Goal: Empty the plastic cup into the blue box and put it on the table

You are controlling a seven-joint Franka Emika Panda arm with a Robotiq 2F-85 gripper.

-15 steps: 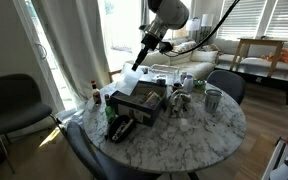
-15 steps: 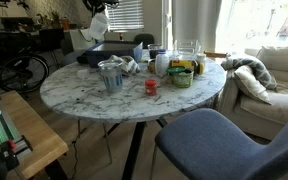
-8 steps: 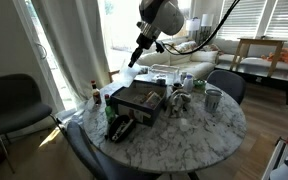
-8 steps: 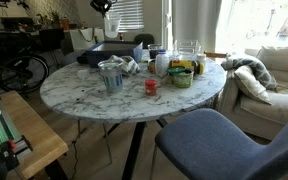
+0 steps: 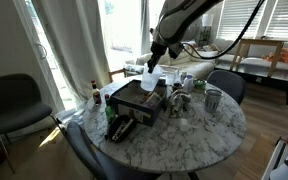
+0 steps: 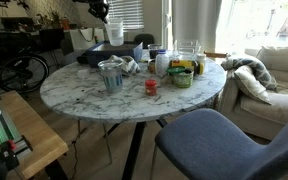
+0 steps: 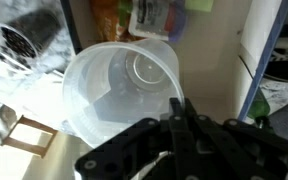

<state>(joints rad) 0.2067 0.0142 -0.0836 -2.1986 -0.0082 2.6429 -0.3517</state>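
item: plastic cup (image 7: 114,95), clear-whitish, taller than wide. location: off the table (image 5: 199,140), held in the air above the blue box (image 5: 136,100); both exterior views show a gap between cup and box. holder: gripper (image 7: 180,108), jaws drawn in narrow and pinching the cup's wall at the rim on one side only, which leaves the mouth unobstructed for pouring. attitude: mouth turned toward the wrist camera, roughly upright in an exterior view (image 6: 115,34). contents: only the ringed base shows inside, nothing else made out, so the cup is probably empty. placement rationale: holding it over the box means anything tipped out lands inside the low walls. remaining, by judgement: set the cup on bare marble, clear of the grey metal cup (image 5: 213,99) and nearby clutter.
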